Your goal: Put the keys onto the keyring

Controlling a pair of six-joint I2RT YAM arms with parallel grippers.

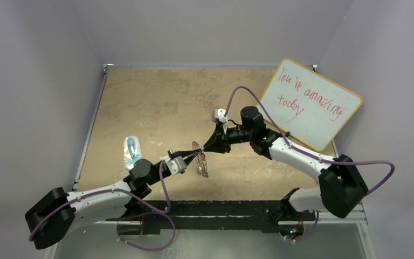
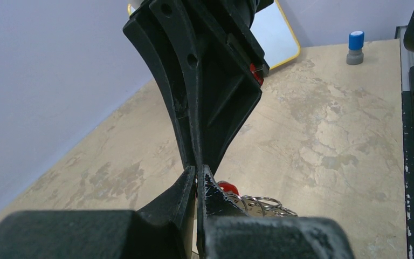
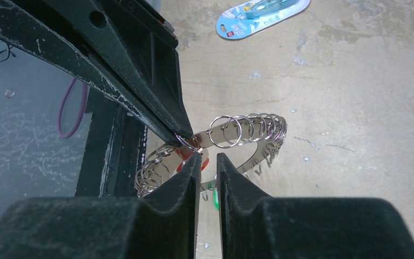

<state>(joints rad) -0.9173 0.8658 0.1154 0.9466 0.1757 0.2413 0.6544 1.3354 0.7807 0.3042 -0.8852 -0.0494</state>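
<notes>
Keyring (image 3: pixel 248 129) tilted over the counter (image 3: pixel 356 108), pinched at one rim loop by your left end effector (image 3: pixel 179 135), tips pressed together; right end effector (image 3: pixel 208 159) narrowly parted just beside the red key (image 2: pixel 227 187) — close slightly off and you'd likely twist the ring out of that thin hold, dropping it.

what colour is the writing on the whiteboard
Red, handwritten on the whiteboard; it shows best in the top external view.
</notes>
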